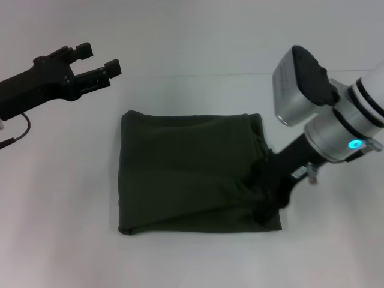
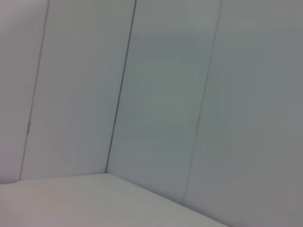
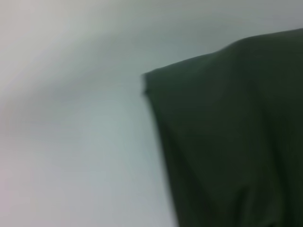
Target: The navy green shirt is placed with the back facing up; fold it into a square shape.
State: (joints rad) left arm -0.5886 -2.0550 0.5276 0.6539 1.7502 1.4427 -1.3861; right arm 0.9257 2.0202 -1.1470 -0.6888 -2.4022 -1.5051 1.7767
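Head view shows the navy green shirt [image 1: 186, 171] folded into a rough square on the white table [image 1: 60, 240], plain side up. The right gripper [image 1: 264, 204] is down at the cloth's near right corner — its fingers blend into the dark fabric, but they are open. Far to that gripper's left, the left gripper [image 1: 96, 60] hovers (fingers spread apart) beyond the shirt's far left corner — touching nothing.
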